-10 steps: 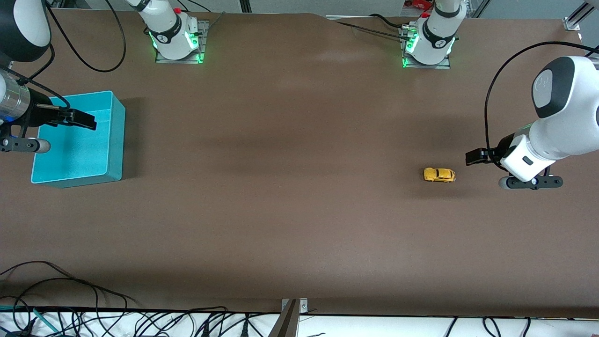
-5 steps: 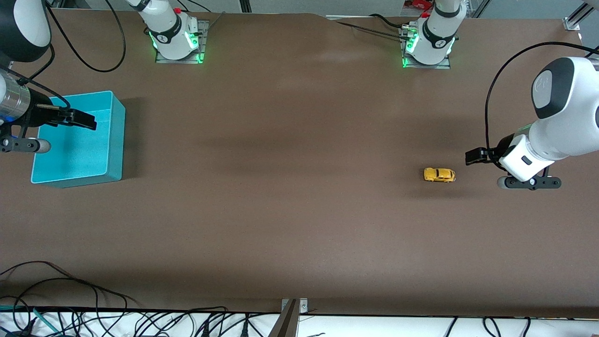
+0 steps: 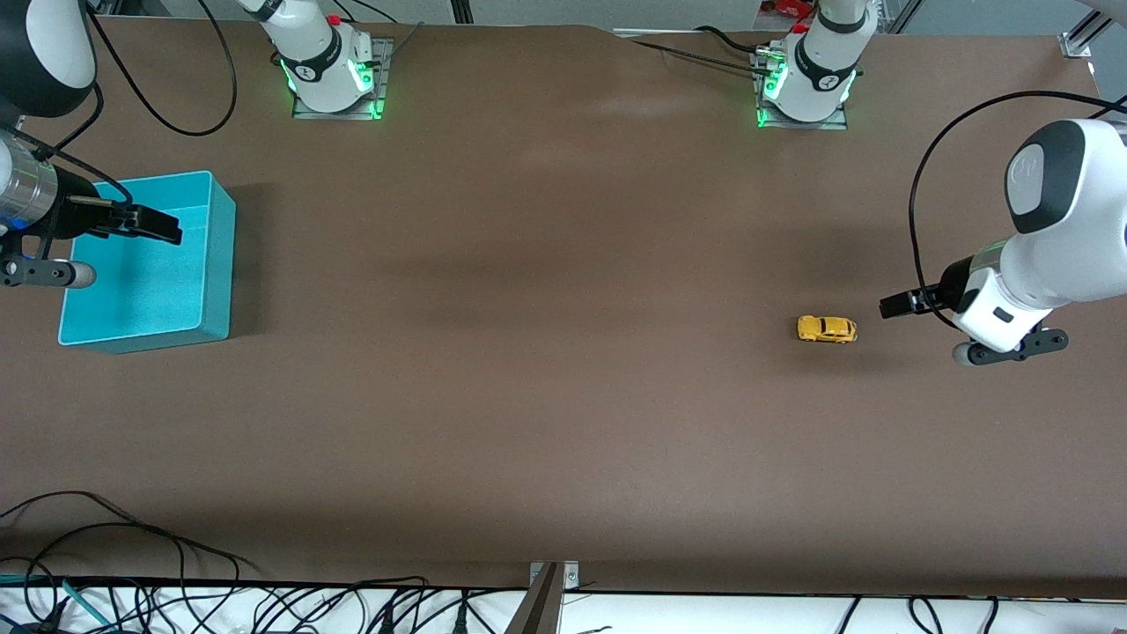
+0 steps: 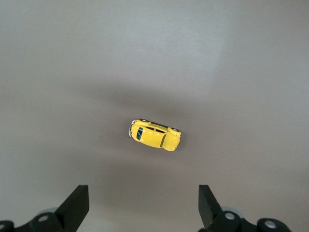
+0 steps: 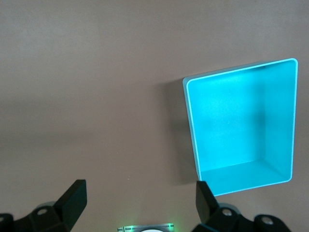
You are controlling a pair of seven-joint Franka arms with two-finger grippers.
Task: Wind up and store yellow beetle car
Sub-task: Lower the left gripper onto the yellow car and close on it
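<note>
The yellow beetle car (image 3: 827, 329) was seen on its wheels on the brown counter (image 3: 546, 352), toward the left arm's end. Its long axis was laid along the counter's length; which end was the nose could not be told. The left tool (image 3: 898, 305) was held wide open and empty, over the counter just beside the car. The right tool (image 3: 158, 227) was kept waiting, open and empty, over the blue box (image 3: 211, 264).

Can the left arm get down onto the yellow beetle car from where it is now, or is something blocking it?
Probably yes. The left gripper hangs open toward the left arm's end of the table, beside the yellow beetle car, not yet over it. The car stands alone on bare table, nothing between them.
</note>
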